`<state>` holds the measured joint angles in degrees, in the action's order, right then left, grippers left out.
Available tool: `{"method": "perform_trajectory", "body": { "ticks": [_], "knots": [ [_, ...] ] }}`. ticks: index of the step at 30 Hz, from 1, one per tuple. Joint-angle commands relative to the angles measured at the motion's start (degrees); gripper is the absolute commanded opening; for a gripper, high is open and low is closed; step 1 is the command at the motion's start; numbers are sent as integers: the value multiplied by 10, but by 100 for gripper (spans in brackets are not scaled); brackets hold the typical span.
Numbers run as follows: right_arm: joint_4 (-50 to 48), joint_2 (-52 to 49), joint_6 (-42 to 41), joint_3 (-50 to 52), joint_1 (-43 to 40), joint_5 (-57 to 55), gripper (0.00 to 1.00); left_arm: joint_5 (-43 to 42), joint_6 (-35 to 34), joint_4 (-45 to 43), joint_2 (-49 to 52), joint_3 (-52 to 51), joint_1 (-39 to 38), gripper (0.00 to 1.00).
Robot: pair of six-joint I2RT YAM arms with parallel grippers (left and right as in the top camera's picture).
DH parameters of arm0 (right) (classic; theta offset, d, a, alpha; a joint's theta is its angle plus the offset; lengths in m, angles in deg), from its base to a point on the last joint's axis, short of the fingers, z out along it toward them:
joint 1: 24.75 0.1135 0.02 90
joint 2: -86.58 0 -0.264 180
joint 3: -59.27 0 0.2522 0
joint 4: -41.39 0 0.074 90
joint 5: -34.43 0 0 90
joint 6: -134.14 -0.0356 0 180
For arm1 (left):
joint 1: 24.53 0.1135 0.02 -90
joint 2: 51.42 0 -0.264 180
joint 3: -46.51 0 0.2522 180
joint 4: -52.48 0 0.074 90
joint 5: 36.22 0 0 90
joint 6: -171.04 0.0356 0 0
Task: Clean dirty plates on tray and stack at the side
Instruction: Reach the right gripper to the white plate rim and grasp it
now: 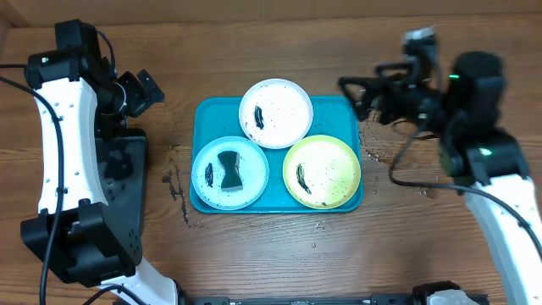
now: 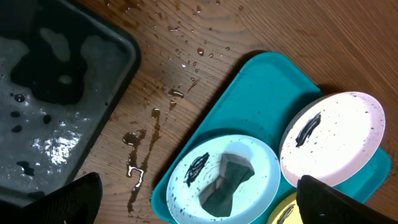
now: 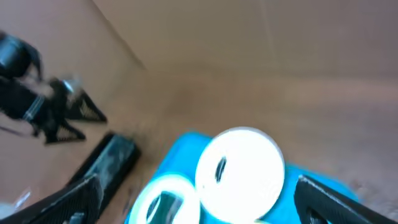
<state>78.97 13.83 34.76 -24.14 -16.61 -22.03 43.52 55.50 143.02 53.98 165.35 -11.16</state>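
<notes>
The wooden table (image 1: 279,254) carries the turquoise tray (image 1: 209,110) at its middle, with the smaller black tray (image 1: 127,169) well to the left under the left arm. All three smeared plates lie on the turquoise tray: the white plate (image 1: 275,113) at the far edge, the light blue plate (image 1: 251,169) near left, the yellow-green plate (image 1: 326,169) near right. A dark sponge (image 1: 228,170) lies on the blue plate, its long axis running roughly near to far.

The left gripper (image 1: 142,91) hangs over the table's far left, jaws spread wide and empty; the sponge lies to its right and nearer. The right gripper (image 1: 360,95) hovers just off the tray's far right corner, jaws equally wide and empty. By my judgement the left arm is better placed for the sponge.

The left wrist view shows the water in the black tray and the water drops (image 2: 152,115) between the trays; the right wrist view is too blurred for detail
</notes>
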Motion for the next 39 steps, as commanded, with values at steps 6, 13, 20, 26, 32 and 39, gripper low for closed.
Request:
{"method": "perform_trajectory", "body": {
  "ticks": [6,13,20,26,32,39],
  "knots": [
    [273,-188,-42,-168,154,-205,100,-25,-9,-2,-8,8,-3,100],
    [237,-266,-42,-168,237,-179,58,-29,-8,4,-8,8,-3,100],
    [175,-347,-103,-161,287,-218,38,-29,-8,11,-8,8,-14,97],
    [156,-394,-132,-161,301,-270,37,-29,-2,10,-8,8,-30,84],
    [154,-430,-132,-161,302,-256,35,-29,-2,10,-8,8,-38,79],
    [155,-464,-134,-161,302,-229,32,-29,-2,10,-8,8,-53,86]
  ]
}}
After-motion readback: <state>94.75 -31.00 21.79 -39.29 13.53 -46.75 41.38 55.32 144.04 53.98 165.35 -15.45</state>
